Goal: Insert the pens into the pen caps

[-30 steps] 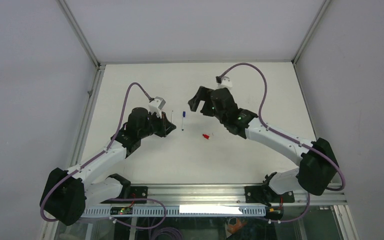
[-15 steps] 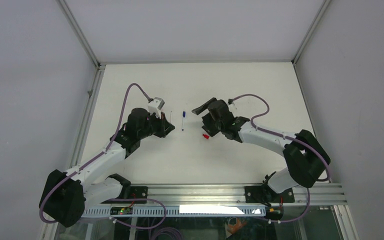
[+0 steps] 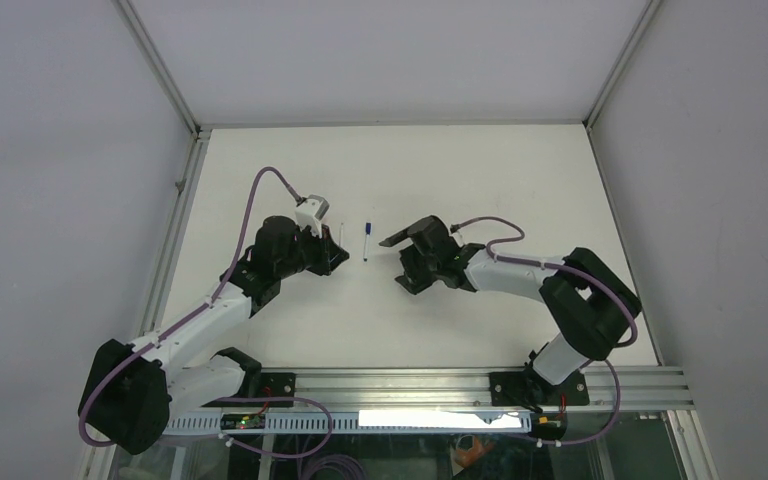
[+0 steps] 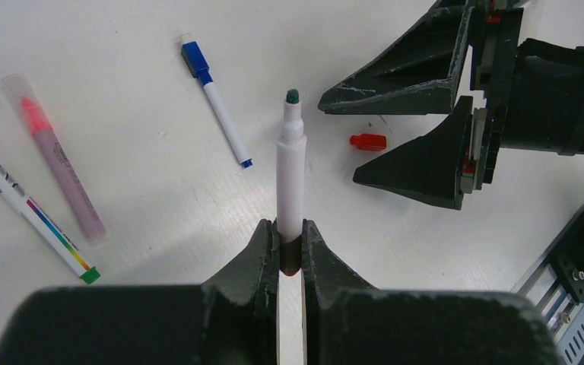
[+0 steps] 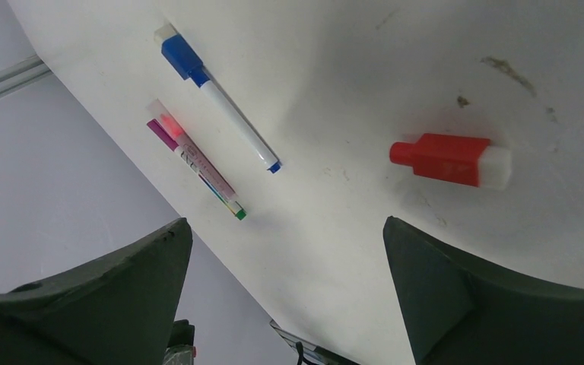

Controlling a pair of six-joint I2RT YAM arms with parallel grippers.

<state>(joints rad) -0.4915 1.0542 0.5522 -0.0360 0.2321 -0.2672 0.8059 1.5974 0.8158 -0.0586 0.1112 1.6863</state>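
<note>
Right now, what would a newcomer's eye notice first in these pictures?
The left gripper is shut on a white pen whose dark green tip points out, uncapped. Just beyond it, the right gripper hangs wide open over a red cap lying on the white table.

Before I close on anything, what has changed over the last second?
The right end effector swung in toward the near edge and dropped low, its open jaws now flanking the red cap. Nothing was taken or released. The left end effector stayed shut on the white pen; the blue-capped pen did not move.
</note>
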